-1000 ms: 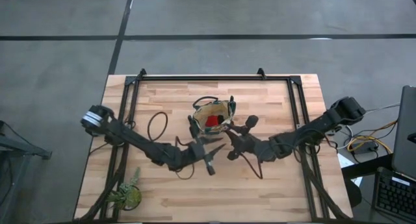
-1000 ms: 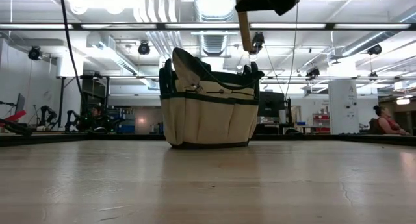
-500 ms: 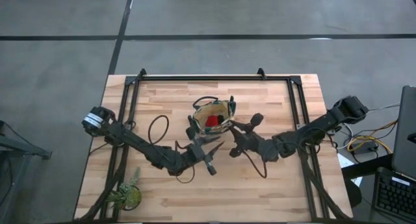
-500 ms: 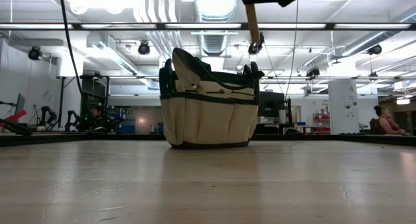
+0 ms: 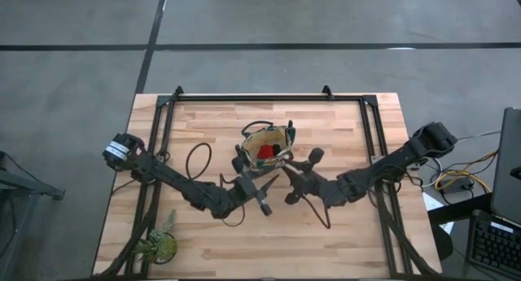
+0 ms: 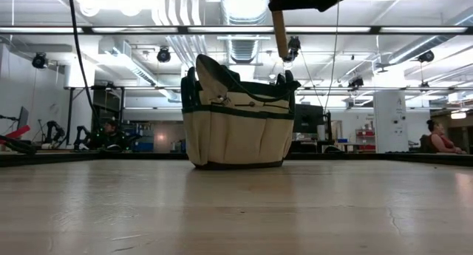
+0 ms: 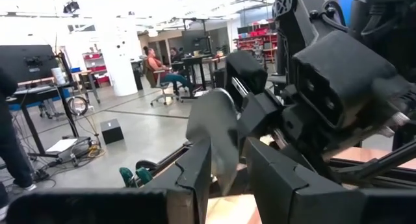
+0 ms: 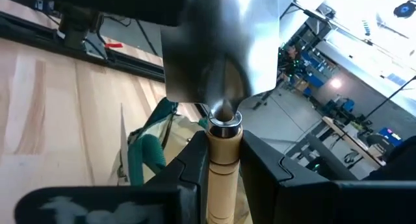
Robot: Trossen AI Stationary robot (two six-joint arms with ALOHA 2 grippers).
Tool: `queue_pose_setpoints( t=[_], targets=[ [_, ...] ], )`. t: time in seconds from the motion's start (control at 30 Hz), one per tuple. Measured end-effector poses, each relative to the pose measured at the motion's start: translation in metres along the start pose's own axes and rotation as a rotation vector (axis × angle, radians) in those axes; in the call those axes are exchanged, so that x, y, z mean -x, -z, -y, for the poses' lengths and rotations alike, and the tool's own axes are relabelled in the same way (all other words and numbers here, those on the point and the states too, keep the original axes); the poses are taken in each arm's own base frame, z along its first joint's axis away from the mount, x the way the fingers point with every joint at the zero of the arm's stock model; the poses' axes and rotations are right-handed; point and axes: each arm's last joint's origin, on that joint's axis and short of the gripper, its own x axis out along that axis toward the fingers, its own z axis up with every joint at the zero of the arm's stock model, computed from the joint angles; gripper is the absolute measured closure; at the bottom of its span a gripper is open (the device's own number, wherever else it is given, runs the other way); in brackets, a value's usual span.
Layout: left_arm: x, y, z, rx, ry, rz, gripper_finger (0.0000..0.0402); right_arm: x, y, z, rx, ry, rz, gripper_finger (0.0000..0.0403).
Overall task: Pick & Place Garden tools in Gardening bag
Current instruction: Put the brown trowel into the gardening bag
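Observation:
A silver trowel (image 5: 274,184) with a pale wooden handle hangs in the air just near of the gardening bag (image 5: 266,144), held by my right gripper alone. My left gripper (image 5: 262,199) is part open around its blade (image 7: 214,130). My right gripper (image 5: 290,186) is shut on its handle (image 8: 224,156). The tan bag stands upright on its base (image 6: 236,163), mouth open, with a red item (image 5: 264,152) inside. In the low view the handle (image 6: 279,33) hangs above the bag's right side. The pruning shears cannot be made out. My left gripper has the trowel's silver blade (image 7: 220,160) between its two fingers, coming from the table's left. The blade's free end sticks out past the fingers, clear of the table. My right gripper pinches the wooden handle (image 8: 224,160) just behind the metal collar, between its two fingers. The fingers lie along the handle, coming from the table's right. The trowel is lifted clear of table and bag.
A green leafy plant-like thing (image 5: 159,244) lies at the table's near left corner. A black cable loop (image 5: 195,159) lies left of the bag. Black rails (image 5: 269,96) border the table's far and side edges. A person sits far off in the room (image 6: 437,137).
The trowel's handle has shifted a little to one side above the bag and come back to where it was. My right gripper has stayed on the trowel.

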Motion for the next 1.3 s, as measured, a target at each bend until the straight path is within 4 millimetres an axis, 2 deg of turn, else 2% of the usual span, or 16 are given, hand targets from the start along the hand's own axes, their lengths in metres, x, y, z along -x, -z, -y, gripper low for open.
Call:
queue_pose_setpoints(
  t=[0.23,0.53,0.7,1.03,1.23,1.3],
  targets=[
    [0.0,0.001,0.0,-0.005,0.002,-0.003,0.0314,0.003,-0.002,-0.004,-0.031,-0.07,0.032,0.0344],
    [0.0,0.002,0.0,-0.019,-0.014,-0.012,0.0392,0.006,-0.002,-0.005,-0.015,-0.074,0.033,0.0341],
    [0.0,0.004,0.001,-0.048,0.009,-0.022,0.0395,0.011,-0.001,-0.009,0.03,-0.107,0.033,0.0313],
    [0.002,0.007,0.001,-0.123,0.016,-0.055,0.0398,0.033,0.012,-0.021,0.237,-0.224,-0.022,0.0256],
    [0.005,0.016,0.001,-0.218,0.05,-0.127,0.0399,0.05,0.009,-0.011,0.309,-0.271,-0.011,0.0244],
    [0.005,0.019,0.003,-0.254,0.108,-0.143,0.0399,0.056,0.005,-0.007,0.308,-0.313,0.02,0.0245]
  ],
)
